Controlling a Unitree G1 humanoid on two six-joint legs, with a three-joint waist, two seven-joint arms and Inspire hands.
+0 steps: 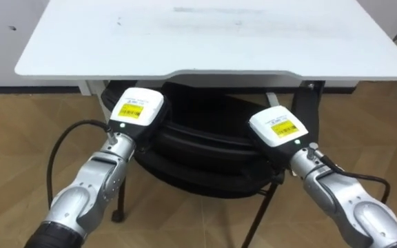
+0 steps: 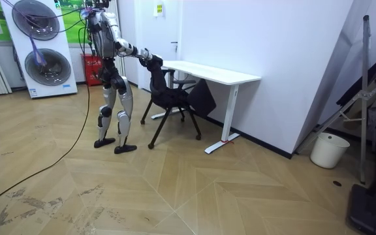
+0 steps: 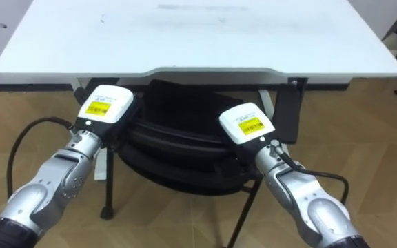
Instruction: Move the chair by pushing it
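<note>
The pushing step looks to be in hand: the black chair (image 1: 205, 155), at centre frame, sits partly under the white desk (image 1: 212, 34), with the left hand (image 1: 138, 107) and right hand (image 1: 278, 127) on its backrest; whether they grasp or merely press, I cannot tell. The next move calls for an even forward shove that keeps the chair off the desk leg (image 1: 310, 103), right of centre. The white bucket (image 2: 324, 150), at the room view's right, stands well apart.

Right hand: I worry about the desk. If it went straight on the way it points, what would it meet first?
The right hand seems to rest on the black chair, at its back, so that comes first. The white desk lies just above that line; depth is unclear.
</note>
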